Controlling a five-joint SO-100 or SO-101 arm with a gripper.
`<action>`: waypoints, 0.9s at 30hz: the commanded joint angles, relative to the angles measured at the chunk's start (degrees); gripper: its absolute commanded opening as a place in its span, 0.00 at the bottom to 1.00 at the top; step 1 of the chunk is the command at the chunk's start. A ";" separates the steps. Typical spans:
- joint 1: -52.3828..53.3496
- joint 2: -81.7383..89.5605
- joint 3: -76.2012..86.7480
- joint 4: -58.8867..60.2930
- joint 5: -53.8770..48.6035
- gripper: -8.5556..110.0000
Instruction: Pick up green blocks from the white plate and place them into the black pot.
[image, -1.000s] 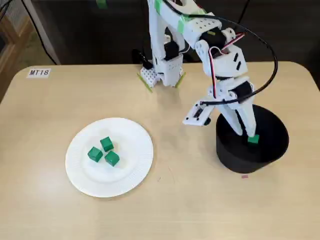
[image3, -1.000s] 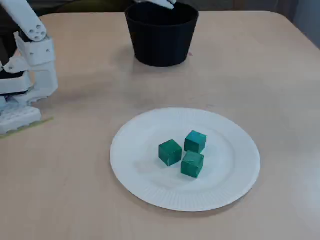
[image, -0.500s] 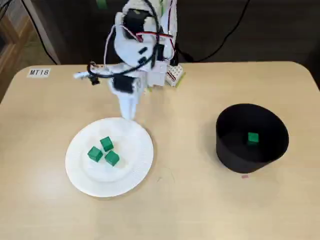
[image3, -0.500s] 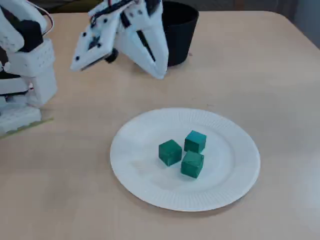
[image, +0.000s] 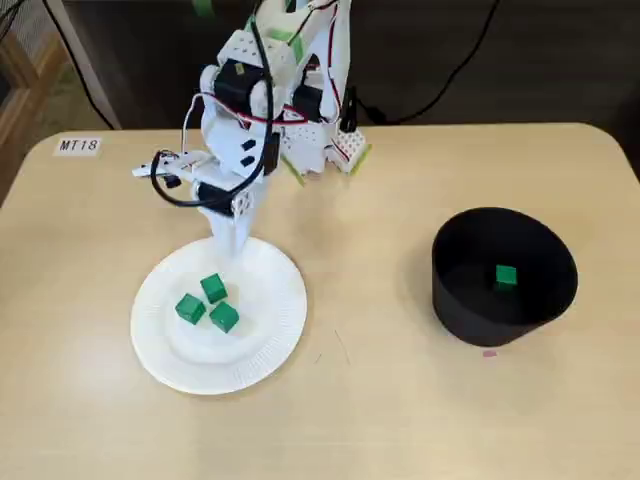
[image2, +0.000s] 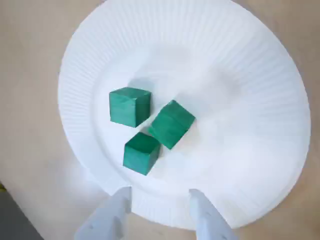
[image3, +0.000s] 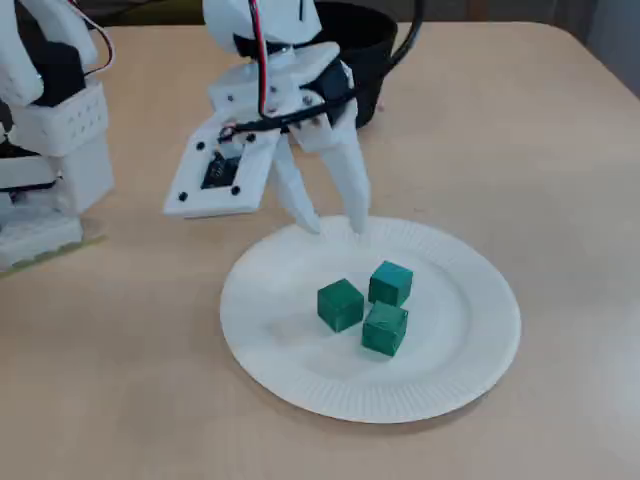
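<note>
One green block (image: 506, 276) in pot (image: 462, 315), right of frame | three blocks (image: 212, 288) remain on plate (image: 265, 335), lower left | gripper (image3: 335, 227) empty, jaws apart, above plate's rim

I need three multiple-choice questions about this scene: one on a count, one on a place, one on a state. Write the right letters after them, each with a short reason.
1. How many green blocks lie on the plate?
A) one B) five C) three

2. Where is the gripper?
A) far from the plate B) over the plate's rim C) pressed down on the blocks

3. In what state is the gripper?
A) open and empty B) shut on a block C) shut on the plate's rim

Answers:
1 C: three blocks sit close together near the plate's middle.
2 B: the wrist view and a fixed view both show the fingertips at the rim.
3 A: the wrist view shows a clear gap between the fingers, with nothing in it.
</note>
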 joint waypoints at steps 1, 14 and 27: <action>0.35 -4.83 -5.19 0.53 0.18 0.27; -4.48 -27.51 -28.74 7.38 6.33 0.31; -5.45 -34.98 -32.52 7.21 9.32 0.31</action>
